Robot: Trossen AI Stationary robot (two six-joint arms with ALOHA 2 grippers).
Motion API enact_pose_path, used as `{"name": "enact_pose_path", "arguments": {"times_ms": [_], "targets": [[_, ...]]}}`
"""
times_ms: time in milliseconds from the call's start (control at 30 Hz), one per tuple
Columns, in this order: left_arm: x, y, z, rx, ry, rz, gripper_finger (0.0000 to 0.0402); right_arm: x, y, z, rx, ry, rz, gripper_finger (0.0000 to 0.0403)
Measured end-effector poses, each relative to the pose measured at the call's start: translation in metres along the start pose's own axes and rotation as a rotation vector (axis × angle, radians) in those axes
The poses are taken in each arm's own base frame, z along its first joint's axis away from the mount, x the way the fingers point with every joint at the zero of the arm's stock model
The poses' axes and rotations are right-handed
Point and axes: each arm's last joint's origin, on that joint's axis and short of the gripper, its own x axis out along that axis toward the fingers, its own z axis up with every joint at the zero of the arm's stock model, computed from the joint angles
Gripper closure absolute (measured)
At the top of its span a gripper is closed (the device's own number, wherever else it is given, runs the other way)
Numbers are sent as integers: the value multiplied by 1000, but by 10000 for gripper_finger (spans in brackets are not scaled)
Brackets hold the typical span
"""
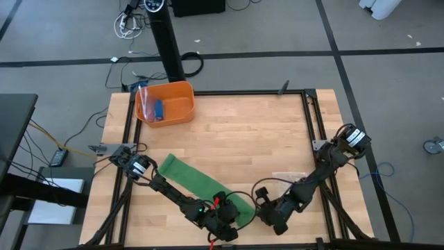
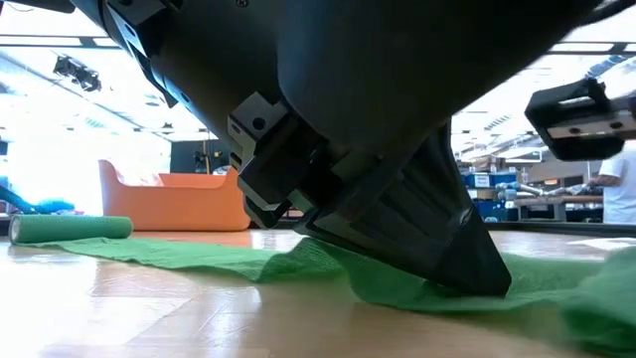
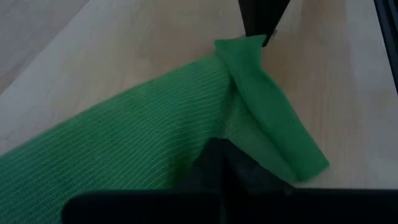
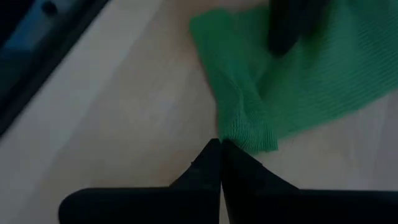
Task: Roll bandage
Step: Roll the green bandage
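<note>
The bright green bandage point(image 1: 198, 182) lies flat as a slanted strip on the wooden table, running from centre left to the near edge. Its near end is folded over into a narrow flap point(image 3: 273, 124). In the low view its far end point(image 2: 70, 228) looks like a small roll. My left gripper point(image 1: 232, 217) is shut, with its tips down on the strip beside the flap point(image 3: 217, 149). My right gripper point(image 4: 219, 144) is shut, low over the table at the flap's corner point(image 4: 249, 138). It also shows in the left wrist view point(image 3: 258, 28). My left gripper presses its shut fingertips point(image 2: 472, 283) down on the bandage's near end point(image 3: 186, 134), just beside the folded flap. It comes slanting down from the table's left. The fabric lies flat on the table under it. My right gripper's shut fingertips stand at the flap's corner point(image 3: 239, 45), slanting down from the table's right. I cannot tell whether they touch the fabric.
An orange bin point(image 1: 177, 94) stands at the far left, with a small blue item point(image 1: 159, 109) and clear plastic in it. A black frame rail point(image 1: 309, 132) runs around the table. Bare wood point(image 1: 257, 139) lies in the middle and at the far right.
</note>
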Motion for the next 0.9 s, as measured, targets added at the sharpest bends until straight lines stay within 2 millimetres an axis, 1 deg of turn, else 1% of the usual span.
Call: {"name": "enact_pose_path", "arguments": {"times_ms": [100,233,500,733,833,900], "targets": [[0,0,0,0,0,0,401,1,2,-9,-40,20,0,400],[0,0,0,0,0,0,401,2,1,-14,-56,22,0,398],[0,0,0,-7,0,0,401,0,12,-14,-124,-15,29,380],[0,0,0,-15,1,1,401,-4,23,-18,-160,-9,38,395],[0,0,0,-16,0,0,401,-4,25,-19,-148,-10,36,395],[0,0,0,-16,0,1,401,-4,25,-18,-108,-17,31,387]]}}
